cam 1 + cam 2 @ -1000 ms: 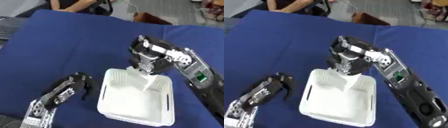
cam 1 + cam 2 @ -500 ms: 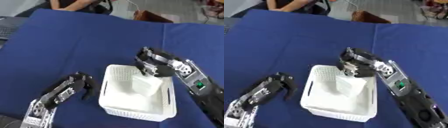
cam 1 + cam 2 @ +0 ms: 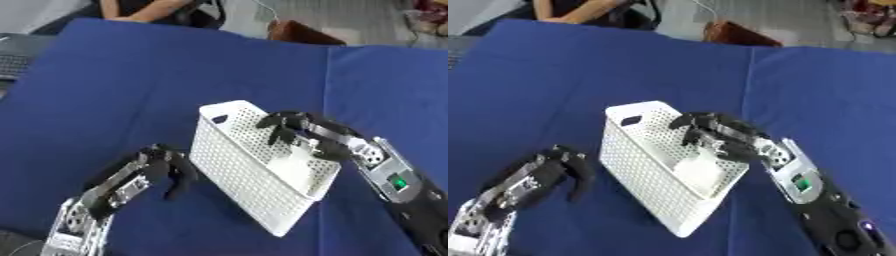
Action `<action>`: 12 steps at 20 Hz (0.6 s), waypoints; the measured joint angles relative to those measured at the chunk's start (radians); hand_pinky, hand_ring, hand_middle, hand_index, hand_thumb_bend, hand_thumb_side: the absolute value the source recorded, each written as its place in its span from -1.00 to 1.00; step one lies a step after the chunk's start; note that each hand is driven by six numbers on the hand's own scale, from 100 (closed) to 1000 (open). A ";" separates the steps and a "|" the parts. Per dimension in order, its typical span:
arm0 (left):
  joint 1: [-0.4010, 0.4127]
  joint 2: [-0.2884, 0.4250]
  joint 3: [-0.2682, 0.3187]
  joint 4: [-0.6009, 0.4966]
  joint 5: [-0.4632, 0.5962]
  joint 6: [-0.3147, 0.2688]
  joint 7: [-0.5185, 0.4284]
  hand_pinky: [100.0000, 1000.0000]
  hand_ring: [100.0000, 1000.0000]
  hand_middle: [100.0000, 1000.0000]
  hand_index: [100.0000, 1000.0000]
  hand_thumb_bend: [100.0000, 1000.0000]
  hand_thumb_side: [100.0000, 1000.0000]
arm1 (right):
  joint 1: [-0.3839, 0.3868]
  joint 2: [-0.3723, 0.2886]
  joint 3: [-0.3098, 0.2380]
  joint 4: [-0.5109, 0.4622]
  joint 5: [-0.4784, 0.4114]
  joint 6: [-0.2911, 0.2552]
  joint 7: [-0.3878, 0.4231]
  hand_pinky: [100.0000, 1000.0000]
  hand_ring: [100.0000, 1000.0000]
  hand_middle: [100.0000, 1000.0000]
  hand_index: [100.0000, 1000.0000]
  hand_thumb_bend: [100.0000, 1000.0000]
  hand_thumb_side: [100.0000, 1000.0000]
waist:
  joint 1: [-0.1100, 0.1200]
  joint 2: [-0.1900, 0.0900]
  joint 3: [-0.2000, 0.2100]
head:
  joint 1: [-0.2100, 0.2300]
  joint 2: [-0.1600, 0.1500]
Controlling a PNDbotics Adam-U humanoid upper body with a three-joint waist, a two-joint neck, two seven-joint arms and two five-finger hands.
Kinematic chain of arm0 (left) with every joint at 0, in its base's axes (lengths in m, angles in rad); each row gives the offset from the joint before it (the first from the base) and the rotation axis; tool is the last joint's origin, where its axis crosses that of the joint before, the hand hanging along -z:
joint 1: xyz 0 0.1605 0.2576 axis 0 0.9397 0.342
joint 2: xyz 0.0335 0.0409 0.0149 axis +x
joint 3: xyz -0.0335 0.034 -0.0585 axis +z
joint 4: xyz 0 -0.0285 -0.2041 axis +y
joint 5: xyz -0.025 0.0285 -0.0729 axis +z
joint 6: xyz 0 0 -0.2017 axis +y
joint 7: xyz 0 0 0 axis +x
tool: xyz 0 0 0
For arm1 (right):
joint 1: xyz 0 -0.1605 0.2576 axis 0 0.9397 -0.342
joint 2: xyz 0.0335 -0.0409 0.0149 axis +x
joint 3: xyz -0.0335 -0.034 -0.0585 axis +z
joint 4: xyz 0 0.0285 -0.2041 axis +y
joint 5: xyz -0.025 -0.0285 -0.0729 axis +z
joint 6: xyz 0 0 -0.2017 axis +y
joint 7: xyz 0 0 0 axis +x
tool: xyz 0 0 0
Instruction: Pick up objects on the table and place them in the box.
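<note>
A white perforated box (image 3: 234, 172) stands in the middle of the blue table and looks askew in the view. My right hand (image 3: 300, 131) reaches over its far right rim into it. Its fingers are spread over a white object (image 3: 292, 159) that is low inside the box. Whether the object touches the box floor I cannot tell. My left hand (image 3: 154, 170) is held above the cloth just left of the box, fingers relaxed and bent down, holding nothing and apart from the box wall.
Blue cloth (image 3: 131, 80) covers the whole table. A dark keyboard-like thing (image 3: 12, 60) lies at the left edge. A brown object (image 3: 302, 34) stands past the far edge, where a person sits.
The box has shifted and turned. My right hand has gone down from above the box into it with the white object. The left hand stays put.
</note>
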 measured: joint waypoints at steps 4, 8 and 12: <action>-0.002 0.000 0.000 0.000 0.000 0.000 0.000 -0.85 -0.63 -0.29 0.28 -1.00 0.82 | 0.005 0.004 -0.013 0.000 0.021 0.000 0.000 0.62 0.75 0.88 1.00 -1.00 1.00 | 0.000 0.000 0.000 | 0.000 0.000; -0.003 0.000 0.000 0.000 0.000 0.000 0.000 -0.85 -0.63 -0.29 0.28 -1.00 0.82 | 0.007 0.004 -0.023 -0.001 0.039 -0.010 -0.010 0.75 0.81 0.92 1.00 -1.00 1.00 | 0.000 0.000 0.001 | 0.000 0.000; -0.003 0.000 0.000 0.000 0.000 0.000 0.000 -0.85 -0.63 -0.29 0.28 -1.00 0.82 | 0.006 0.004 -0.029 -0.008 0.059 -0.030 -0.030 0.04 0.38 0.53 0.75 -0.84 0.90 | 0.000 0.000 0.002 | 0.000 0.000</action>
